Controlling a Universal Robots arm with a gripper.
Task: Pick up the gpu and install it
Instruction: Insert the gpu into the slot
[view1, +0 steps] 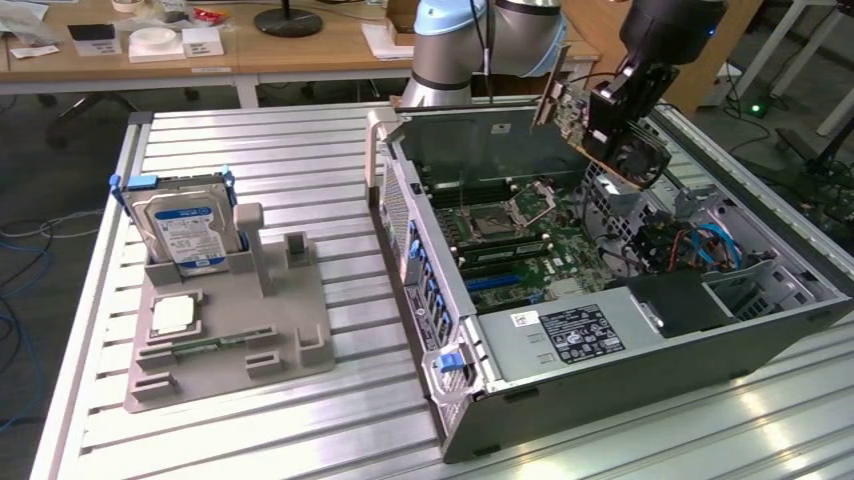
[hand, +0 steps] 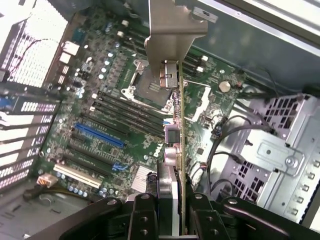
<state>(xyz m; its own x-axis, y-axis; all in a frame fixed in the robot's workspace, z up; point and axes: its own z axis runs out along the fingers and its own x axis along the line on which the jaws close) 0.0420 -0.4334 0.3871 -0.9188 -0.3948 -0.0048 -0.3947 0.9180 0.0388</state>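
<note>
While the arm hangs over the open computer case (view1: 601, 330), its gripper (view1: 603, 108) has the gpu (view1: 577, 118) pinched between its two dark fingers (hand: 145, 215), closed tight on the card's edge. The card is in the air, tilted, above the far side of the case, close to the arm's base and clear of the motherboard (view1: 521, 250) below it. Its silver bracket (view1: 550, 88) points up and away from the gripper, the green face is turned toward the exterior view's left, and the bare back faces the drive cage at the exterior view's right. From the wrist, the gpu (hand: 181, 130) is seen edge-on with the bracket (hand: 172, 35) at its far end, hanging over the processor socket (hand: 150, 85), with the blue slot (hand: 100, 135) well off to one side. The case lies on the slatted worktop (view1: 267, 150) toward the exterior view's right edge. Beside it stands a grey fixture (view1: 227, 330), holding a hard drive (view1: 187, 225) with a blue label upright at its far end.
</note>
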